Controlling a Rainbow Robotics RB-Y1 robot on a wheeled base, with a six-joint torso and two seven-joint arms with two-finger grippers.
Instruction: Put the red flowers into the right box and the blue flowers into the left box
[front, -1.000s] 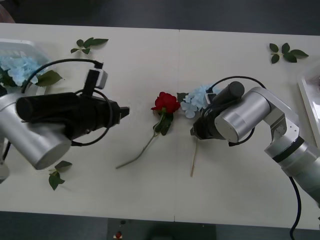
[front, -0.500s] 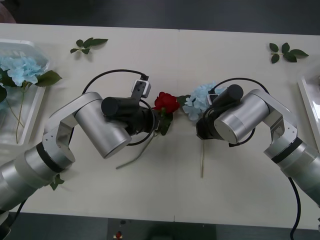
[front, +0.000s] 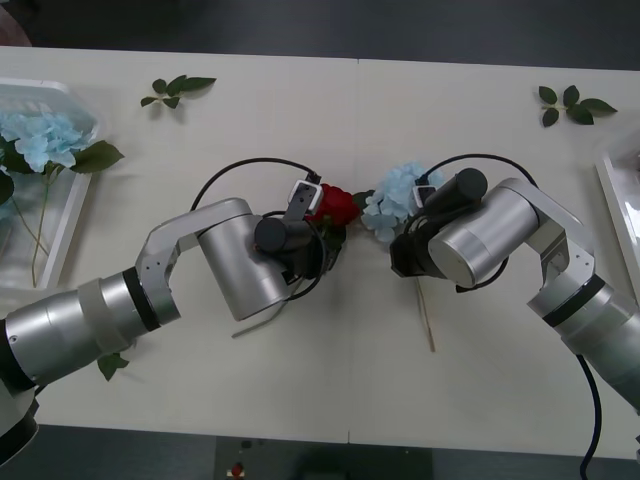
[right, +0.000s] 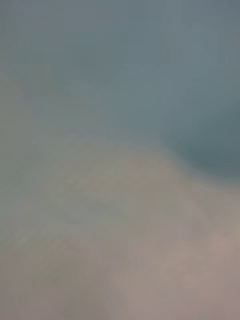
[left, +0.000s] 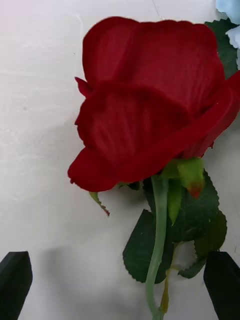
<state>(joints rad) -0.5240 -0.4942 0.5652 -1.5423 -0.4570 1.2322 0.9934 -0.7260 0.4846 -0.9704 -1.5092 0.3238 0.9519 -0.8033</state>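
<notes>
A red flower (front: 335, 205) lies at mid-table, bloom away from me, its stem (left: 159, 235) running back toward my left arm. My left gripper (front: 318, 248) hovers low over it. In the left wrist view the rose bloom (left: 150, 100) looms large, and the left gripper (left: 118, 270) is open with the stem between its black fingertips (left: 15, 282). Just to the right, my right gripper (front: 402, 255) is shut on a blue flower (front: 395, 198), whose tan stem (front: 427, 322) sticks out below the wrist. The left box (front: 62, 215) holds another blue flower (front: 40, 135). The right box (front: 612, 185) shows at the right edge.
Loose green leaf sprigs lie at the back left (front: 178, 88), at the back right (front: 572, 105) and near the front left (front: 112, 362). The two wrists sit close together at mid-table, the rose and the hydrangea nearly touching. The table's front half to the right is bare.
My left arm has swung in from the left and come down over the rose. The blue flower's stem has pivoted to the right under the right wrist, which stayed almost still.
</notes>
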